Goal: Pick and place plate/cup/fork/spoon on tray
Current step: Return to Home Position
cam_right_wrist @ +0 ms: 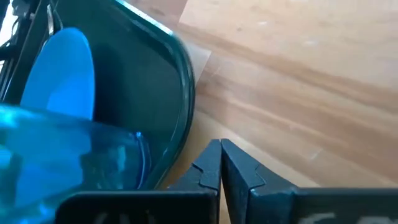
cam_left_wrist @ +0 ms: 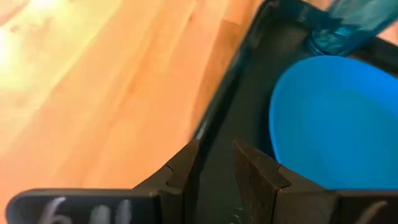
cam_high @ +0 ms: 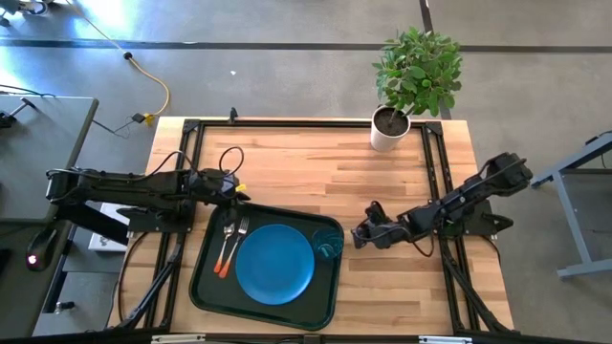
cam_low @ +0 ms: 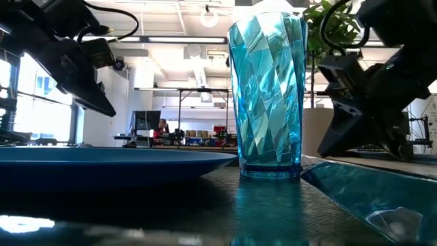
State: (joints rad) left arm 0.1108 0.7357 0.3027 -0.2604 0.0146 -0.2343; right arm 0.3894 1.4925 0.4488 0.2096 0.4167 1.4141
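The dark tray (cam_high: 206, 287) lies at the table's near middle. On it rests the blue plate (cam_high: 274, 264), flat on its underside. The teal cup (cam_high: 328, 246) stands upright at the tray's far right corner, large in the low view (cam_low: 268, 96). Left of the plate lie the orange-handled fork (cam_high: 240, 237) and spoon (cam_high: 228, 245), side by side. My left gripper (cam_high: 241, 196) hangs open over the tray's far left corner (cam_left_wrist: 214, 149), nothing between its fingers. My right gripper (cam_high: 361, 232) is shut just right of the tray's right rim (cam_right_wrist: 221, 163), above bare wood.
A white pot with a green plant (cam_high: 390, 129) stands at the table's far right. Black frame rails (cam_high: 440, 172) run along the table's edges. Bare wood (cam_high: 316, 162) lies between the tray and the far edge.
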